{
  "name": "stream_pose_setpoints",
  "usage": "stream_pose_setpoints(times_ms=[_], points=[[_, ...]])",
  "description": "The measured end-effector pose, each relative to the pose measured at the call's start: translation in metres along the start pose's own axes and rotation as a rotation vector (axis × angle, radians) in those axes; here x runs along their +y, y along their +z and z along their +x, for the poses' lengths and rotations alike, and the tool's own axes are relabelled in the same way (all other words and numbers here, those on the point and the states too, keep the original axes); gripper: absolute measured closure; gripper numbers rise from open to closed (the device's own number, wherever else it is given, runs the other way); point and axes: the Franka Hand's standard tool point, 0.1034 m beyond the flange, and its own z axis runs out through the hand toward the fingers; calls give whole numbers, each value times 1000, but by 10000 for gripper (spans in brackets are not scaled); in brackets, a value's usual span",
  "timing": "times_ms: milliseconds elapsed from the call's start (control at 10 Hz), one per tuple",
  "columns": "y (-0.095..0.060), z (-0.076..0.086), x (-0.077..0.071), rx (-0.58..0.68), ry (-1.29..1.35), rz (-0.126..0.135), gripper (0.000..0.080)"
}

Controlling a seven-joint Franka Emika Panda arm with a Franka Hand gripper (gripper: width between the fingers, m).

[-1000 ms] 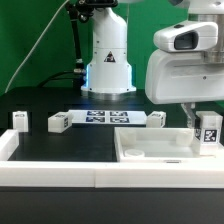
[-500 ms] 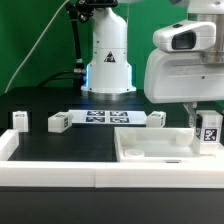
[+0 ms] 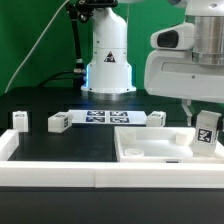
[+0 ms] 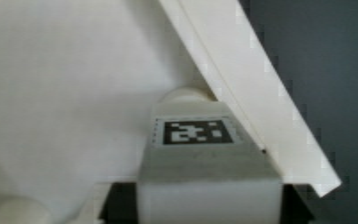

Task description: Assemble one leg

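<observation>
My gripper [image 3: 205, 128] is shut on a leg [image 3: 207, 132], a chunky white peg with a black-and-white tag, at the exterior view's right. It holds the leg tilted over the near right corner of the large white square panel [image 3: 150, 150]. In the wrist view the leg [image 4: 202, 150] fills the space between the dark fingers [image 4: 123, 205], its far end against the panel's raised rim [image 4: 247, 85]. Three more legs lie on the table: one [image 3: 19, 120] at the left, one [image 3: 59, 122] beside it, one [image 3: 156, 119] behind the panel.
The marker board [image 3: 104, 118] lies between the loose legs at the table's middle back. The arm's white base [image 3: 108, 60] stands behind it. Long white border rails [image 3: 50, 176] run along the front and left [image 3: 8, 146] edges.
The gripper and the leg in it have shifted slightly, and the leg now tilts more over the panel's right corner. The other parts have not moved.
</observation>
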Motion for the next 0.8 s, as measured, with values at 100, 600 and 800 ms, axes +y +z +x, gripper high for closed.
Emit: stream_pose_setpoints(times_ms=[100,600,800], points=[[0,0,0,1,99,-1,509],[-1,1,0,-2,519,6,509],[0,0,-1,-5,478,9,390]])
